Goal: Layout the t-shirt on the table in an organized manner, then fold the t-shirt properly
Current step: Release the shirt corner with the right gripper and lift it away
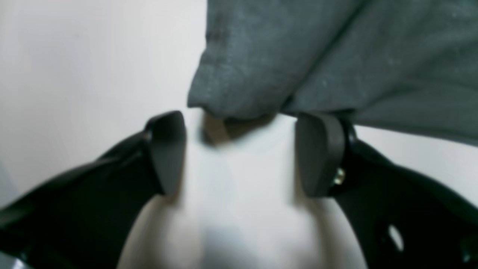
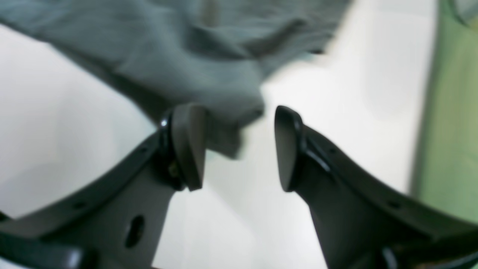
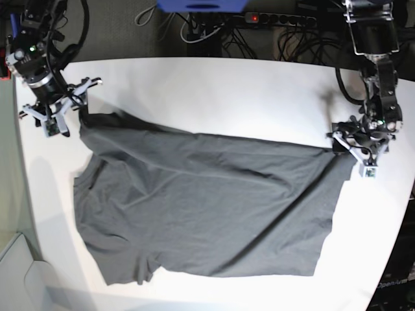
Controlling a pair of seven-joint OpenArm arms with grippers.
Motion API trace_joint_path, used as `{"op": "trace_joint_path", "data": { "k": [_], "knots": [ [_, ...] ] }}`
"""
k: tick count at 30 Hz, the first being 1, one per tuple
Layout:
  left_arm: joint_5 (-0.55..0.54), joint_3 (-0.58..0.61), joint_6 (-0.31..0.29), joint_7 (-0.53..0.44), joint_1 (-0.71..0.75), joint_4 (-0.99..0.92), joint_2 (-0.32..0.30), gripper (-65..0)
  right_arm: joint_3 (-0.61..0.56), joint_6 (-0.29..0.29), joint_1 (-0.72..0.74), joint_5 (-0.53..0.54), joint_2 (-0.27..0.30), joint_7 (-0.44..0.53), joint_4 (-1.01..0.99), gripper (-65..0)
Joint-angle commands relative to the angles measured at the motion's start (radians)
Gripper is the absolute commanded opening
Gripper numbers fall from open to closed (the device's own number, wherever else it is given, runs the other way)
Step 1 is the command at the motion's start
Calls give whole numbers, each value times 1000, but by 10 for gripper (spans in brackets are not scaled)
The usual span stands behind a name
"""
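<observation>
Grey t-shirt (image 3: pixel 207 207) lies spread across the white table (image 3: pixel 214 91), a robot arm at each far corner

The garment rests mostly flat with soft wrinkles, its sleeves toward the base view's left. The left gripper (image 1: pixel 241 153) hovers over bare tabletop with its jaws standing wide apart, a corner of the cloth just beyond the fingertips and nothing between them. The right gripper (image 2: pixel 239 149) is likewise spread wide at the opposite corner; a bunched fold of fabric lies well below its fingers but is not pinched. Cables and a power strip (image 3: pixel 272 19) sit behind the table
</observation>
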Motion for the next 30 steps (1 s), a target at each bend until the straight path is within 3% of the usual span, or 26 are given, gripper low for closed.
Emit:
{"op": "trace_joint_path", "data": {
  "k": [1, 5, 9, 15, 18, 20, 24, 30],
  "knots": [
    [-1, -6, 3, -13, -4, 34, -24, -195, 8, -4, 1, 19, 8, 24, 25, -344],
    [5, -6, 2, -9, 0, 91, -26, -194, 28, -4, 0, 18, 8, 22, 27, -344],
    [-1, -49, -1, 77, 14, 206, -30, -193, 69, -4, 1, 18, 5, 20, 27, -344],
    [6, -147, -118, 146, 10, 342, -27, -193, 77, -4, 61, 18, 25, 22, 24, -347],
    [6, -149, -126, 136, -38, 341, -23, -193, 63, -4, 152, 16, 30, 20, -4, -360],
    [6, -147, -123, 136, -69, 329, 2, -193, 32, -4, 224, 16, 30, 20, -52, -420],
    [8, -147, -121, 136, -142, 250, 62, -194, -46, -4, 383, -87, 41, -15, -216, -627],
    [8, -31, -121, 70, -247, 49, 83, -196, -140, -4, 633, -263, 38, -55, -541, -650]
  ]
}}
